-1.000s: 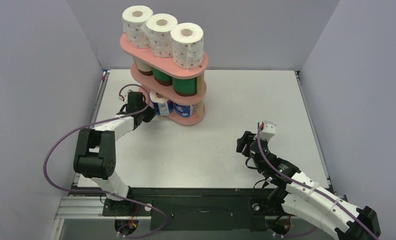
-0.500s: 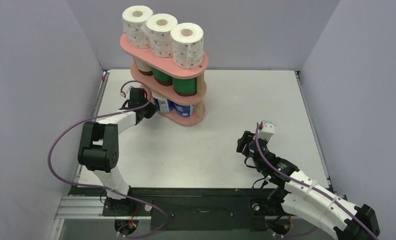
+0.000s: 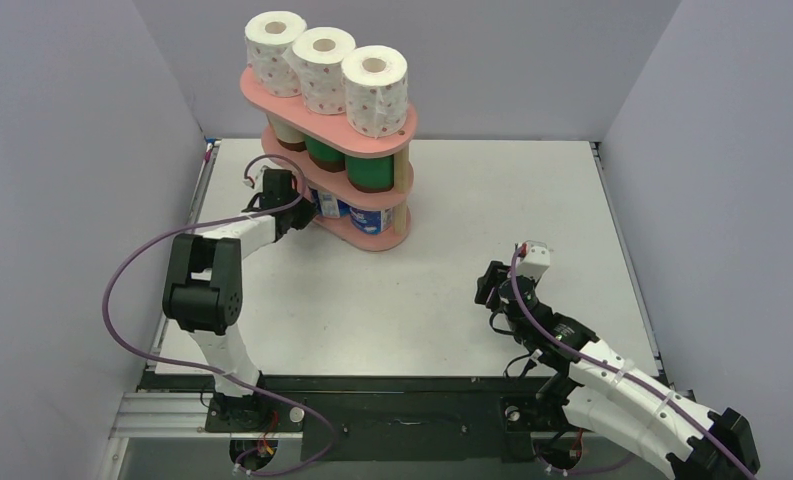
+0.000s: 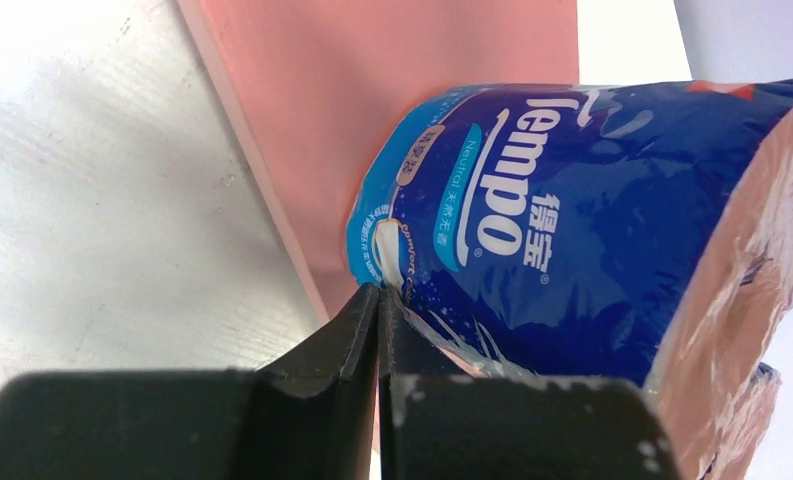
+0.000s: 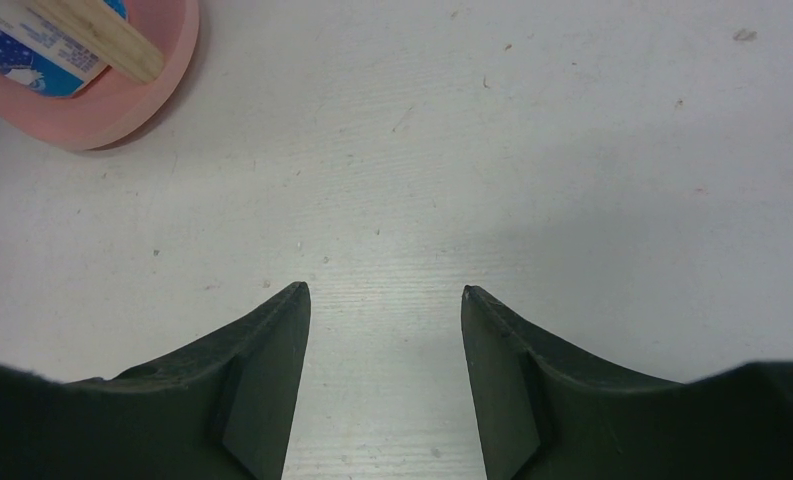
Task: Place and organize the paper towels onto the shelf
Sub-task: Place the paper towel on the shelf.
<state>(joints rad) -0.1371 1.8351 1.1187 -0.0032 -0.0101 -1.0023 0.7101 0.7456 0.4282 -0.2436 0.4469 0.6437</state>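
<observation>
On the shelf (image 3: 377, 238), dotted rolls (image 3: 324, 75) above, blue rolls (image 3: 367, 217) below

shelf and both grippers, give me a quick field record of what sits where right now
shelf: upright at the back left of the table
top tier: three red-dotted white rolls, standing in a row
middle tier: two green-wrapped rolls, third roll mostly hidden
bottom tier: two blue-wrapped rolls
left gripper: shut, tips at the wrapper of the left blue roll
right gripper: open, empty, over bare table
rolls off the shelf: none visible
</observation>
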